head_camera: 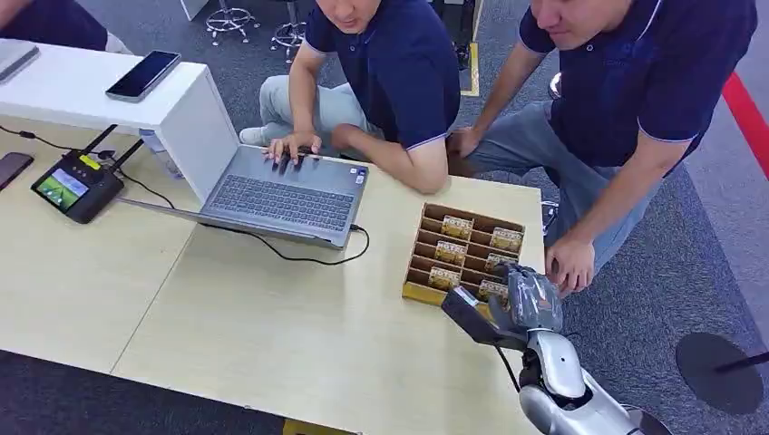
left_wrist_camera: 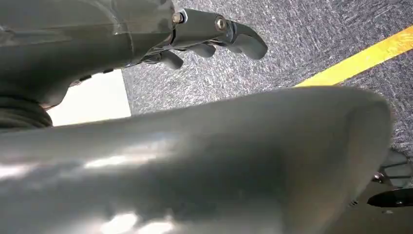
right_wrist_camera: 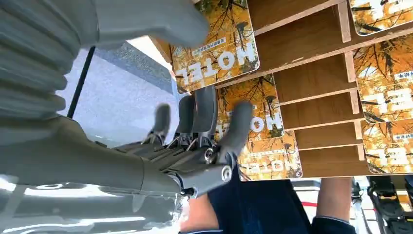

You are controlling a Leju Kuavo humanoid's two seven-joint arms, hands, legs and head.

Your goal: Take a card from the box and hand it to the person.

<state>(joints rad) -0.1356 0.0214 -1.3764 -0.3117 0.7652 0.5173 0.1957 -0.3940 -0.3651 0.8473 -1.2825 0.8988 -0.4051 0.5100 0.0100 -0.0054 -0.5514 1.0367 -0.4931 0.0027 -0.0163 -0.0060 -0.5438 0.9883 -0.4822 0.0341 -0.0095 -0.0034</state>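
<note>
Wooden table [head_camera: 272,344], one box [head_camera: 464,254], six cards, right hand [head_camera: 529,299] above

Office/lab: laptop [head_camera: 281,195] on desk [head_camera: 272,335], carpet [head_camera: 698,272].

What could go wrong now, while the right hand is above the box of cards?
1. The cards lie close together in the box, so the right hand might catch two, or push one aside.
2. A person's hand rests on his knee, just off the table edge beside the box; the fingers could bump it.
3. The box might slide toward the laptop cable.
</note>
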